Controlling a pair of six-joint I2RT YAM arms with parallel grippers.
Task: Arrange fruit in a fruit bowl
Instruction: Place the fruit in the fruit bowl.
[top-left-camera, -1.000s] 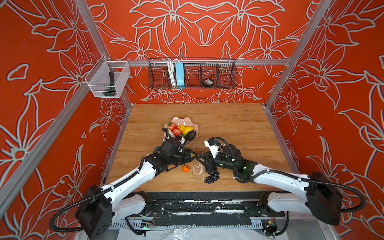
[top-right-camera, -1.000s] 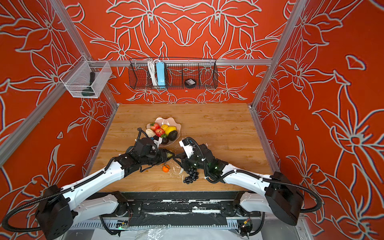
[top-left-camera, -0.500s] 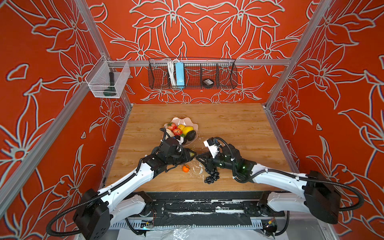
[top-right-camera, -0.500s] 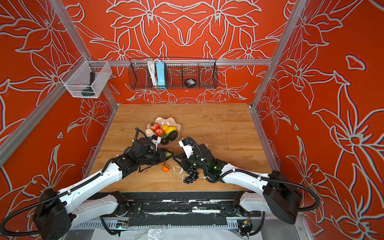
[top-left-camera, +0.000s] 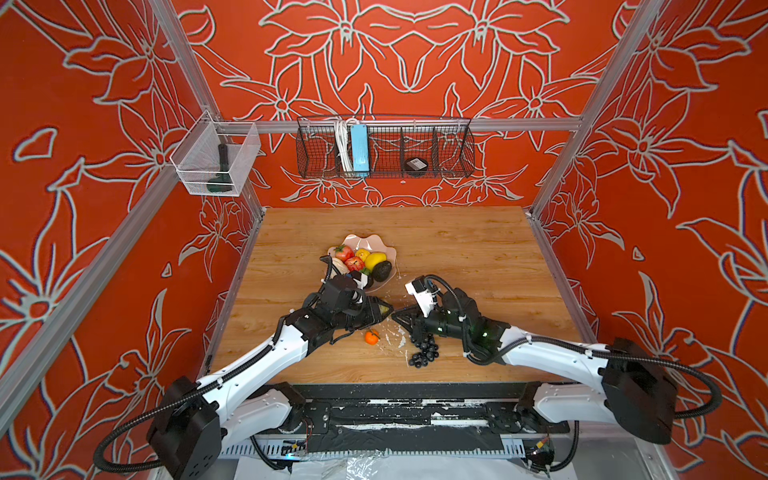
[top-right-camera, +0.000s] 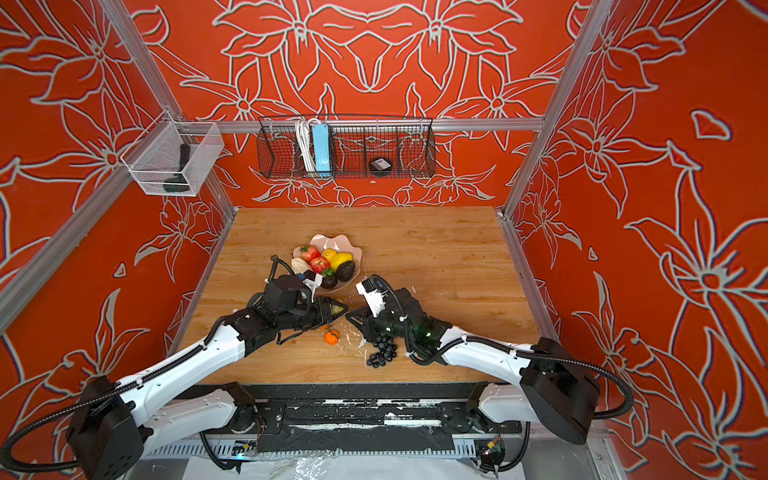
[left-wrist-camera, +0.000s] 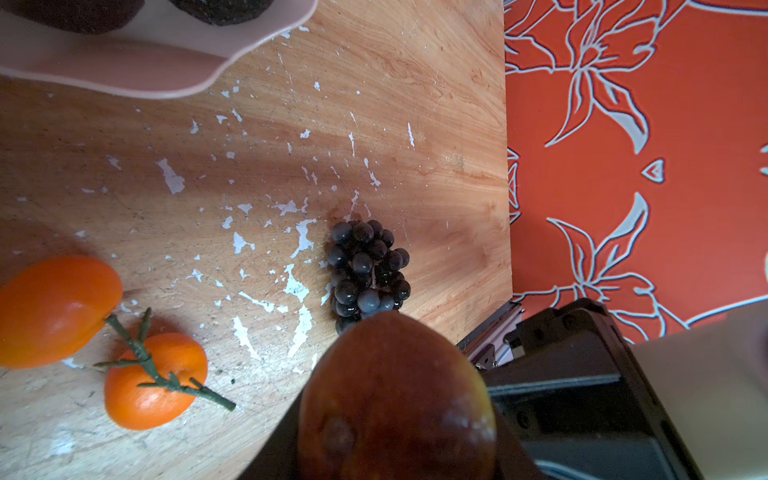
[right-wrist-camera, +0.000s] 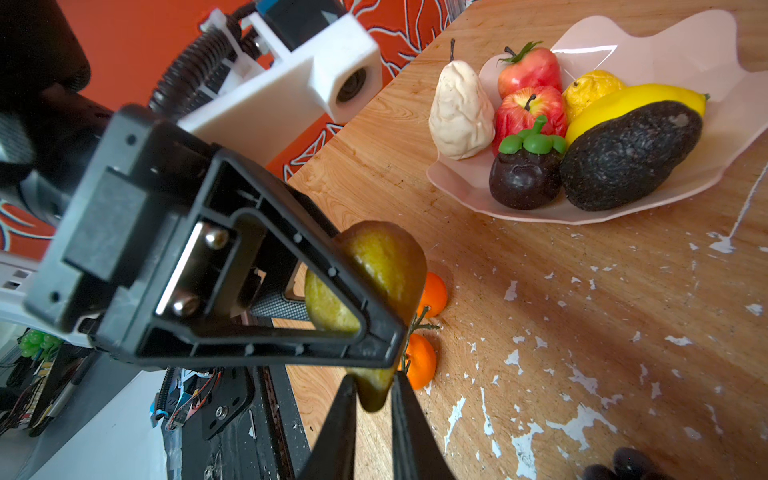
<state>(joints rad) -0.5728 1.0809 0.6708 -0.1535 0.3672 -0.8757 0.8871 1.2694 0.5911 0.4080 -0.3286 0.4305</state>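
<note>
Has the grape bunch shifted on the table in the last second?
No. The grape bunch lies just as far from the table's front edge as before.

Worn wooden tabletop (top-left-camera: 457, 249) carries: pale pink scalloped bowl (top-left-camera: 358, 240), stemmed pair of small oranges (top-left-camera: 371, 337), dark purple grape bunch (top-left-camera: 424, 353) nearby.

Eleven fruits (top-left-camera: 382, 270), one bowl (top-left-camera: 365, 240).
Between left fingers (right-wrist-camera: 324, 249): one piece (right-wrist-camera: 374, 266). Near them: two oranges (left-wrist-camera: 153, 378), one grape bunch (left-wrist-camera: 365, 270). In bowl: two red (right-wrist-camera: 528, 70), two yellow (right-wrist-camera: 623, 99), one cream (right-wrist-camera: 457, 112), two dark (right-wrist-camera: 627, 153).
</note>
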